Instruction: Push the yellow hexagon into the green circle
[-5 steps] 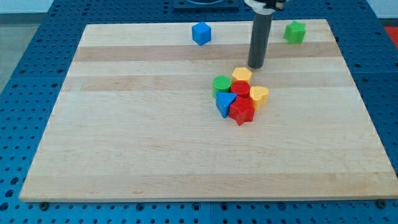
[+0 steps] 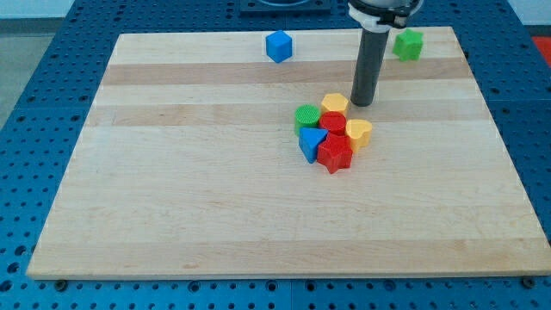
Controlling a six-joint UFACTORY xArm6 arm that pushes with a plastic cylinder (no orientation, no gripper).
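Note:
The yellow hexagon [image 2: 335,104] sits at the top of a tight cluster near the board's middle. The green circle [image 2: 306,116] touches it on the lower left. My tip [image 2: 362,102] rests on the board just to the right of the yellow hexagon, a small gap away. The dark rod rises from it towards the view's top.
The cluster also holds a red cylinder [image 2: 333,122], a yellow heart-like block [image 2: 359,132], a blue triangle [image 2: 310,143] and a red star [image 2: 335,154]. A blue cube [image 2: 278,46] and a green block [image 2: 409,44] stand near the board's top edge.
My tip has moved a little to the right and down, from above the yellow hexagon to its right side. No block has moved.

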